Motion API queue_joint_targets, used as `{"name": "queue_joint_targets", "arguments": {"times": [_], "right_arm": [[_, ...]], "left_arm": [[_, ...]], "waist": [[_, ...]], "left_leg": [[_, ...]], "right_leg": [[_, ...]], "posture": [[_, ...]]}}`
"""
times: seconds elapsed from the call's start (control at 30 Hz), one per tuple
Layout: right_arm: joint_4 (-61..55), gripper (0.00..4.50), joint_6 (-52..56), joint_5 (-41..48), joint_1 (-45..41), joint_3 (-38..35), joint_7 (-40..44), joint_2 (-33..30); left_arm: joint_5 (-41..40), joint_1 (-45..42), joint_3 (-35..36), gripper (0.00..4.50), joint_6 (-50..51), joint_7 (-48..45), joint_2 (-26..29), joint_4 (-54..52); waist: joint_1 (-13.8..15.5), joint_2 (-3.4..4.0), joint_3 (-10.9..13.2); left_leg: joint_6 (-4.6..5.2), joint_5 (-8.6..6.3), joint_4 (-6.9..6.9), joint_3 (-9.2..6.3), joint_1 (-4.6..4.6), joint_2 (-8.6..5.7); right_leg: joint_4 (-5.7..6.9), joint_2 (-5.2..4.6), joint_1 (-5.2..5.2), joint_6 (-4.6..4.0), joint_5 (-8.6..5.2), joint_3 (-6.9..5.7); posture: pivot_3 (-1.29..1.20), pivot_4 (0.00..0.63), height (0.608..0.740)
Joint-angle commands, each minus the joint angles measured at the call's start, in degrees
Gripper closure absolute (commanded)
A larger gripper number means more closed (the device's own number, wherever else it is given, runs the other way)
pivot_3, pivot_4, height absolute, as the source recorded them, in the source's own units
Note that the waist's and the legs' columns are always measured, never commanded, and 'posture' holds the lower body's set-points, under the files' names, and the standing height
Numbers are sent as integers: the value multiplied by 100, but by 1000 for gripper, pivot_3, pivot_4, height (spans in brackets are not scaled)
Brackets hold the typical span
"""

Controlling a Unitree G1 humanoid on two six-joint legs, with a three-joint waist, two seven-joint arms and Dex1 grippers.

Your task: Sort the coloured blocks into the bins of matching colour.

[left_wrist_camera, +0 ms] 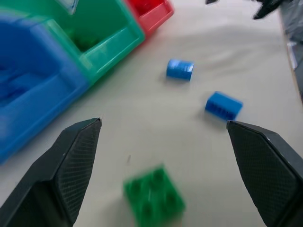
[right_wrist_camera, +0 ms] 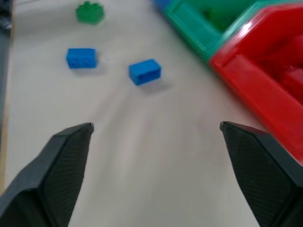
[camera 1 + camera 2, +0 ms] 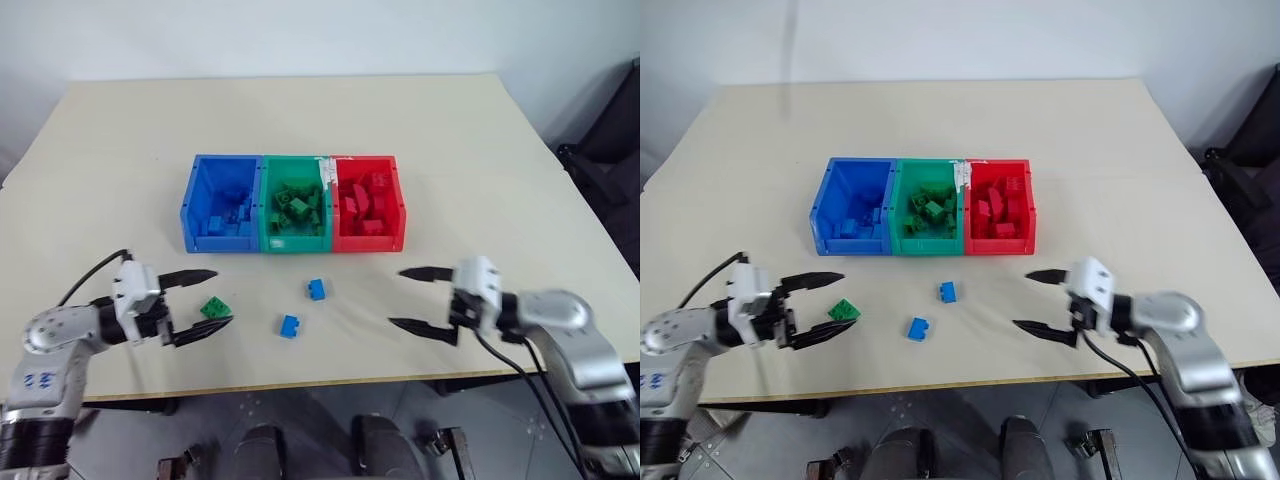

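Three joined bins stand mid-table: blue bin (image 3: 221, 203), green bin (image 3: 294, 207), red bin (image 3: 367, 203), each holding bricks of its own colour. In front of them a green block (image 3: 214, 308) and two blue blocks (image 3: 317, 289) (image 3: 289, 326) lie loose on the table. My left gripper (image 3: 201, 301) is open, its fingers on either side of the green block without touching it. Over at the right, my right gripper (image 3: 422, 298) is open and empty, pointing toward the blue blocks from some way off.
The beige table (image 3: 120, 150) has its front edge just below both grippers. A dark chair or bag (image 3: 612, 150) stands beyond the table's right side. A black cable (image 3: 90, 278) loops off my left wrist.
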Motion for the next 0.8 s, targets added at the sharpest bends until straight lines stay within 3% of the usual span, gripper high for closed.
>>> {"name": "queue_joint_targets", "arguments": {"times": [0.03, 0.2, 0.43, 0.53, 0.73, 0.8], "right_arm": [[103, 30, 529, -195, -462, 654, -58, 336], [881, 30, 322, -703, -1178, 1334, -133, 985], [2159, 30, -621, -1327, -1806, 1674, -77, 1454], [2510, 605, -1005, -1450, -1932, 1664, 74, 1425], [2776, 2654, -1499, -1478, -1933, 1578, 421, 1300], [2763, 3011, -1477, -1432, -1959, 1545, 475, 1337]], "left_arm": [[-293, 527, 634, 0, -101, 39, -8, -592], [-506, 1397, 981, 0, 168, 117, -142, -1214], [-576, 1755, 989, 0, 240, 342, -323, -1685], [-571, 1746, 965, 0, 253, 397, -362, -1743], [-584, 1695, 915, 0, 231, 493, -439, -1735], [-602, 1677, 905, 0, 243, 547, -496, -1730]], "waist": [[48, 0, 0], [131, -1, 0], [93, -4, -2], [91, -4, -2], [89, -4, -2], [92, -4, -2]], "left_leg": [[-1, 0, -4, 1, -2, 2], [9, -10, -5, -5, -23, -13], [18, -16, -3, 1, -21, -14], [15, -16, -3, 2, -21, -11], [15, -16, -3, 4, -19, -10], [15, -16, -2, 5, -19, -10]], "right_leg": [[0, 2, 0, -5, -3, -8], [9, -13, -2, -8, -3, -17], [1, -13, 1, -3, 1, -21], [1, -9, 0, -3, 1, -22], [1, -8, 2, -3, 1, -21], [2, -8, 2, -3, 2, -21]], "posture": [[0, 150, 740], [0, 150, 740], [0, 150, 740], [0, 150, 740], [0, 150, 740], [0, 150, 740]]}}
